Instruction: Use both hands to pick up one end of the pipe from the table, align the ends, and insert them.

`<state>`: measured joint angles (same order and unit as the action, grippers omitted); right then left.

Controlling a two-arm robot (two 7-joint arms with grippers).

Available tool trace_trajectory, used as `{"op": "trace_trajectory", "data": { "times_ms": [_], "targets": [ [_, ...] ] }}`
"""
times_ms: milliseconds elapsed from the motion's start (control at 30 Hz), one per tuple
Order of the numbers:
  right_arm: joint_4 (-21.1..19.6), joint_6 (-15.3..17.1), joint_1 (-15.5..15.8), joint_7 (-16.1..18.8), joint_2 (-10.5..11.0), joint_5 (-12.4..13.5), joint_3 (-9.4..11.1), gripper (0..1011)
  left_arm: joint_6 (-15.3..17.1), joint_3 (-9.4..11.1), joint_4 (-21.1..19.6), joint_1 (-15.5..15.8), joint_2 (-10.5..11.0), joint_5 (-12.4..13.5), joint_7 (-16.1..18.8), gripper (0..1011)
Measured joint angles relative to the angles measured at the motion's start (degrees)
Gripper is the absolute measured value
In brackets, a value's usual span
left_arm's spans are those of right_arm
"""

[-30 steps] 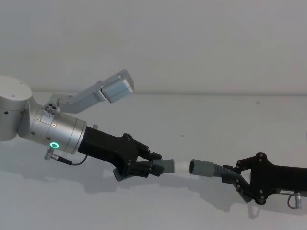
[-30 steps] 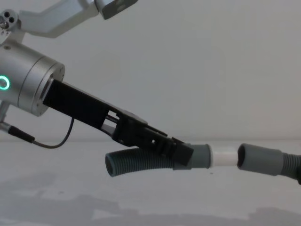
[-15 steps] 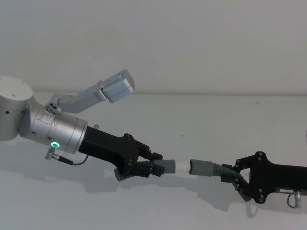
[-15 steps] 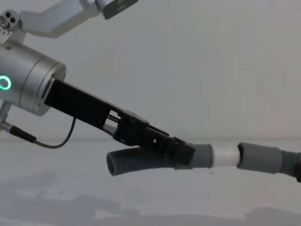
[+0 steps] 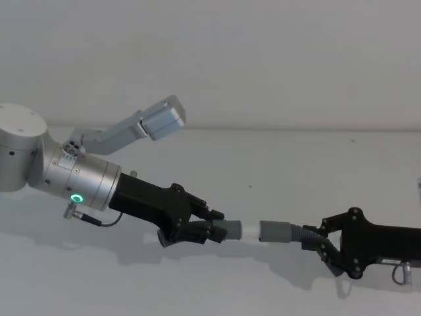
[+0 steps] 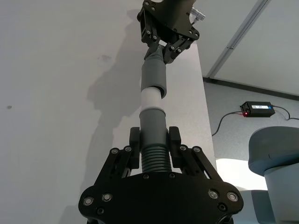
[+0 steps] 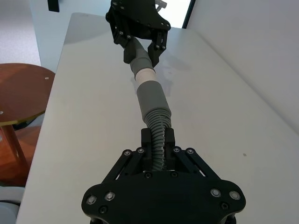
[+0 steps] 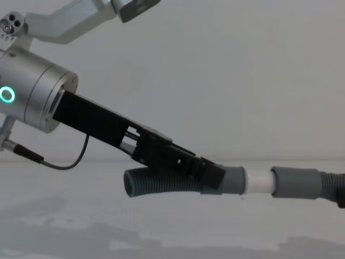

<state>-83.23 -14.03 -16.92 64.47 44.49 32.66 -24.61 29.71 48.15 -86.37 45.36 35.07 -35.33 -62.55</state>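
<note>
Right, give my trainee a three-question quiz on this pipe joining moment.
1. True or false: the white spigot has entered the grey socket cuff.
2. Which gripper holds the piece with the white tip? A) left gripper B) right gripper
3. What surface lies below the two pipe pieces?

Key: 1 true, its tip is inside, with white showing between the cuffs. 2 A. 3 the table.

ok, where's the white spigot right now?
Head view: the spigot sits mid-air just right of centre, above the table, its tip entering the socket cuff held by the right gripper; the left gripper holds its hose.
</note>
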Motion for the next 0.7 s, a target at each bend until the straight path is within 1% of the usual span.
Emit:
{"op": "trace_trajectory", "data": {
  "times_ms": [700],
  "targets": [
    [0.65, 0.15, -1.31, 0.2, -0.14, 0.25, -1.57, 135, -0.92, 0.68, 0.56, 0.68, 0.04, -0.98, -0.09, 346]
  ]
}}
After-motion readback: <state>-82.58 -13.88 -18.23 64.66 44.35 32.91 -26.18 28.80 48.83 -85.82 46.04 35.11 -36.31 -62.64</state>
